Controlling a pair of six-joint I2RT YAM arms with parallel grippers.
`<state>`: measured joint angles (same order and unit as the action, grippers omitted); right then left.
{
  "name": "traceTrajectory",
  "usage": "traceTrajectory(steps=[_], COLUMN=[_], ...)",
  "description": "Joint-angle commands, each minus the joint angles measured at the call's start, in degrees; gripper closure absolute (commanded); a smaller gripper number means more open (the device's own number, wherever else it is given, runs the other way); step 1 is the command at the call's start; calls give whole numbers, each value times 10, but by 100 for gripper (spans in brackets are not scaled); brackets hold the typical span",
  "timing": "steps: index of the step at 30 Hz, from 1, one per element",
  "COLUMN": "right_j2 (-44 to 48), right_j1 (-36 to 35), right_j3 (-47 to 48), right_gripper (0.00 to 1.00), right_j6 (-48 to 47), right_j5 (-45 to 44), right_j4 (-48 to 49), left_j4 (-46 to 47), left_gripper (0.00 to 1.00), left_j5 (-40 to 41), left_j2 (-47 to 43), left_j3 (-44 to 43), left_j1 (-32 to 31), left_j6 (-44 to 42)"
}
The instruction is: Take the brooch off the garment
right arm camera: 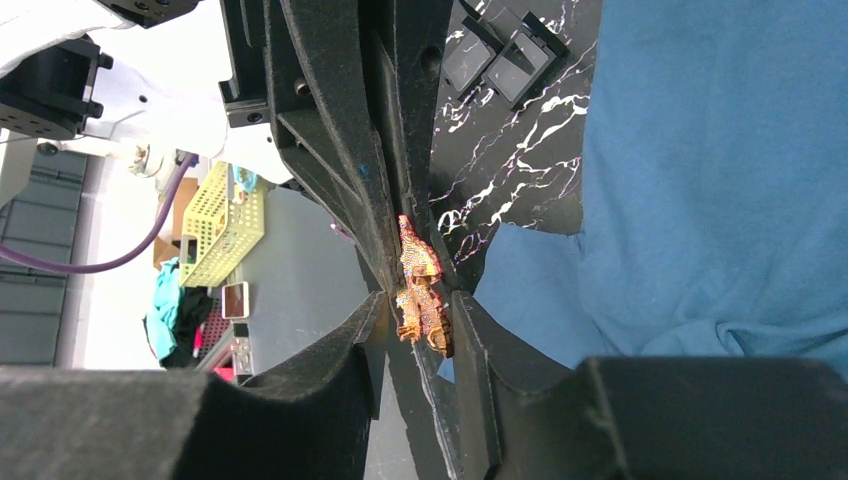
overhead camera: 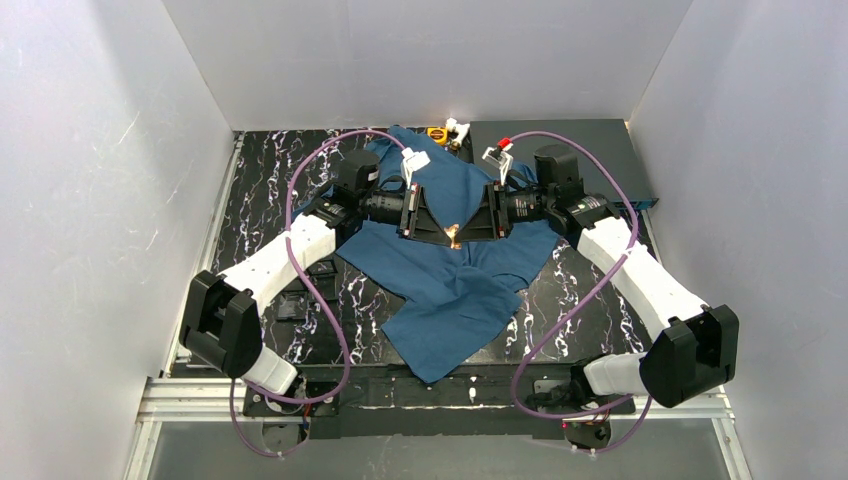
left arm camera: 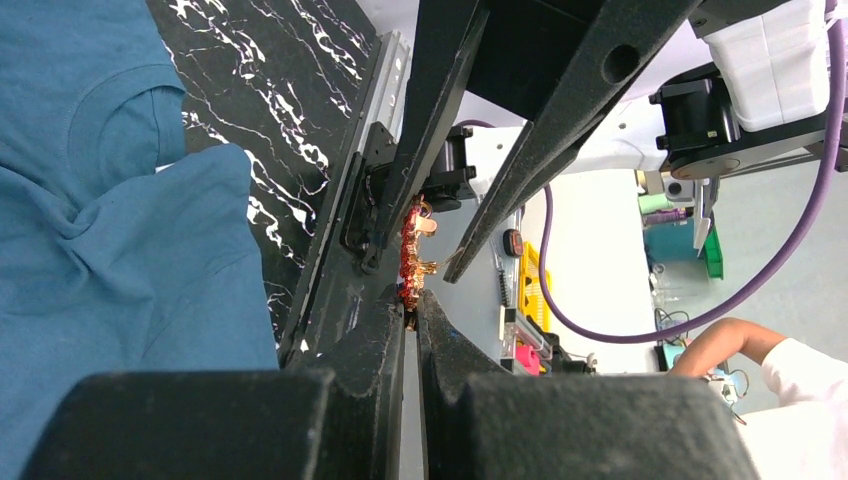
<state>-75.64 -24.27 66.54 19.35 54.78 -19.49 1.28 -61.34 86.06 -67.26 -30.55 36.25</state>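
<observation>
Arms reach in from either side on my overhead feed. The left arm (overhead camera: 300,245) and the right arm (overhead camera: 630,260) each rise from the near edge, bend at the elbow and turn inward. Their wrists lie level and face one another nose to nose over the middle of the large dark teal-blue short-sleeved T-shirt (overhead camera: 450,300).

The shirt lies crumpled across the black, white-veined marble-look tabletop (overhead camera: 260,200), and one corner of it reaches the near edge. Plain white walls (overhead camera: 100,200) close in the left, right and far sides. Both forearms are well apart from them, with bare tabletop showing on each side of the cloth. A small yellow and white object (overhead camera: 445,130) sits at the far edge just beyond the shirt, well apart from the wrists.

On my left wrist feed the left gripper (left arm camera: 412,312) is clenched, its black fingers (left arm camera: 370,350) pressed to a sliver. The small ornate gold and red metal brooch (left arm camera: 412,255) stands out of their tips, pinched by its lower end. The right gripper (right arm camera: 418,305) is parted and straddles the brooch, one finger on each side. On my right wrist feed the brooch lies against one pad; I cannot tell whether the other pad touches it.

The brooch sits up between the two sets of fingertips, above the cloth. Its pin is not in the shirt.
</observation>
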Motion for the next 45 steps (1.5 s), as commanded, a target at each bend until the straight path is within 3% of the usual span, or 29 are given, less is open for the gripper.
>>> traceTrajectory(steps=[1,5,26,28,32,34,45], right_j2=[-2,-4,-3,1,7,6,-2], right_j1=[-2,-2,0,0,0,1,28], right_j3=[3,1,6,6,11,19,33], right_gripper=[65,70,77,73,51,46,56], right_j6=[3,5,-18,-21,-25,-25,-22], right_j5=[13,13,-27,-18,1,12,47], right_j4=[22,25,-2,-1,-2,-6,-23], left_j4=[9,9,8,6,-1,-2,13], left_gripper=[100,100,100,100,100,100,100], left_j5=[-22,-23,-13,-10,-2,-5,-36], left_j2=[-8,-9,-15,-14,-10,-9,-20], left_j3=[-11,-11,-5,-4,-1,1,13], left_j1=[-2,-3,-4,-2,4,9,21], left_j6=[0,-1,4,4,-1,-4,-6])
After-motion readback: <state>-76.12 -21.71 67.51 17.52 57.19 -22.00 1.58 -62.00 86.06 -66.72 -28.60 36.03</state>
